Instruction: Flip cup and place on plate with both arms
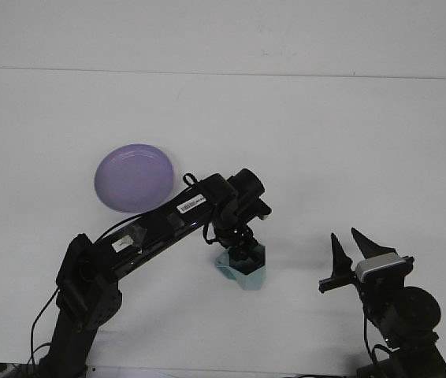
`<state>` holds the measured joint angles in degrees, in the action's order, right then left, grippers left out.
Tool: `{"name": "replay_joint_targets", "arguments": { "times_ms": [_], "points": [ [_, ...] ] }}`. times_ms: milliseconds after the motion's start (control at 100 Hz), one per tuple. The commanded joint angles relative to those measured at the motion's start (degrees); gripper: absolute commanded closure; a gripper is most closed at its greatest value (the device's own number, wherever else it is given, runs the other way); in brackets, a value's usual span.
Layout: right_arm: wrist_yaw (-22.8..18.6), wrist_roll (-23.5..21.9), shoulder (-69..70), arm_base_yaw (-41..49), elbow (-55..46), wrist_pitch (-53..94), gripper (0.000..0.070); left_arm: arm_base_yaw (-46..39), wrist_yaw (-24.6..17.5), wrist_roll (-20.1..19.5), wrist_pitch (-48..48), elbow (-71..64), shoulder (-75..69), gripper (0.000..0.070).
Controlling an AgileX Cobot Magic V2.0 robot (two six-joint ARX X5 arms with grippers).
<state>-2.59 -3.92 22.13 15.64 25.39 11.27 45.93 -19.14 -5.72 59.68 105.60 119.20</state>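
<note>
A teal hexagonal cup [241,275] lies on the white table, front of centre. My left gripper [244,253] comes down on it from above and touches its upper rim, and the wrist covers the contact. The purple plate [134,177] rests flat to the back left, well apart from the cup. My right gripper [348,249] stands open at the front right, pointing back, nearly level, with nothing in it, a good distance right of the cup.
The left arm [160,224] stretches diagonally from the front left corner, passing just in front of the plate. The right arm's base [400,315] sits at the front right edge.
</note>
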Motion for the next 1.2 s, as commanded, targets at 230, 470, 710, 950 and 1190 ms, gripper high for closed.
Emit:
{"name": "replay_joint_targets", "arguments": {
  "times_ms": [230, 470, 710, 950, 1190],
  "points": [
    [0.3, -0.4, 0.0, 0.1, 0.2, -0.5, 0.042, -1.8, 2.8, -1.1, 3.8, 5.2, 1.0, 0.0688],
    [0.3, -0.4, 0.0, 0.1, 0.2, -0.5, 0.042, -11.1, 6.2, -0.6, 9.9, 13.7, -1.7, 0.0688],
    [0.3, -0.4, 0.0, 0.1, 0.2, -0.5, 0.042, -25.5, 9.1, 2.2, 11.0, 14.2, -6.6, 0.0688],
    [0.3, -0.4, 0.0, 0.1, 0.2, -0.5, 0.042, -37.1, 13.7, 1.8, 9.8, 14.2, -5.1, 0.0687],
    [0.3, -0.4, 0.1, 0.1, 0.2, -0.2, 0.042, -41.2, 14.1, 1.3, 7.5, 14.2, 0.6, 0.0687]
  ]
}}
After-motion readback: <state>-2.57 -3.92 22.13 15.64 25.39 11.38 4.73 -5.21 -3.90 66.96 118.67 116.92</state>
